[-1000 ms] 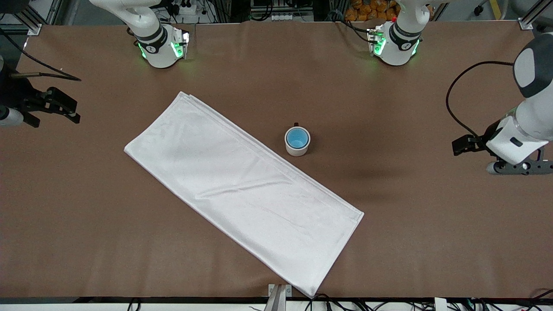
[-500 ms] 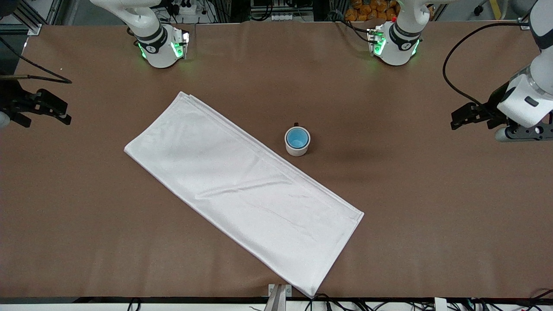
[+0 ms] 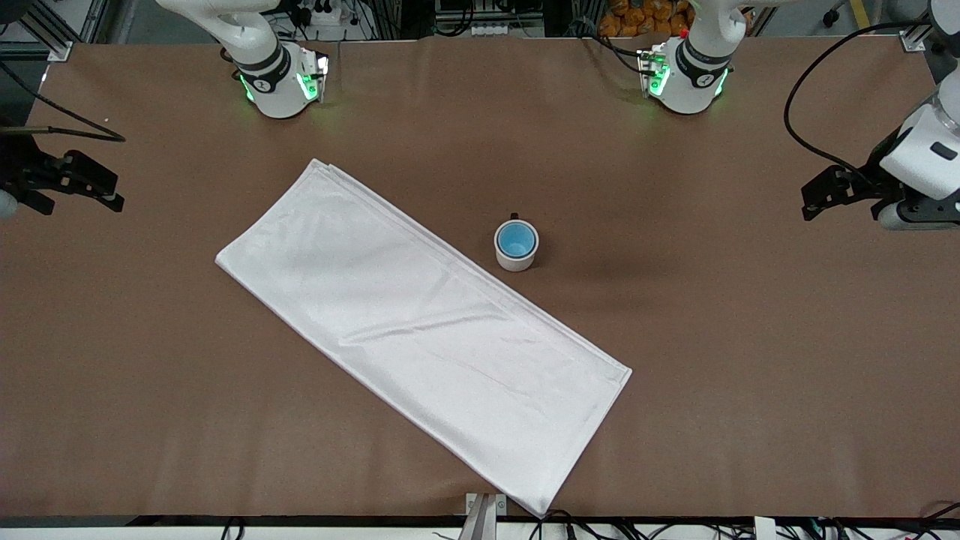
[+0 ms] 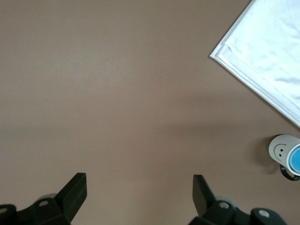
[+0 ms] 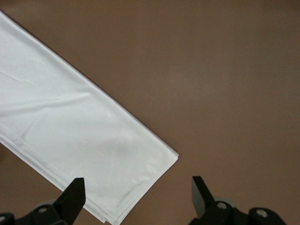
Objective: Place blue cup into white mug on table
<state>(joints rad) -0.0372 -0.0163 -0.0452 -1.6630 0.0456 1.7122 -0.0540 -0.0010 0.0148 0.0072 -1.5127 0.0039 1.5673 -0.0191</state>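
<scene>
- So the blue cup is sitting inside the white mug, upright, with only its bright blue inside showing from the front view.
- The mug stands on the brown table, roughly mid-table, and its little dark handle pokes out on the side facing the robot bases.
- Just beside the mug there's a big white folded cloth lying flat and diagonal. One corner sits up toward the right arm's base and the opposite one almost reaches the table edge nearest the front camera. Mug and cloth look close, but I can't tell if they actually touch.
- The left gripper hangs over bare table out at the left arm's end, well apart from the mug. Its fingers are spread wide with nothing between them, just tabletop below. That wrist view also catches the mug with the cup in it at the frame edge, plus one cloth corner.
- The right gripper is over the right arm's end of the table, also far from the mug. Jaws are apart and empty here too, with its fingers framing a corner of the cloth and plain table.
</scene>
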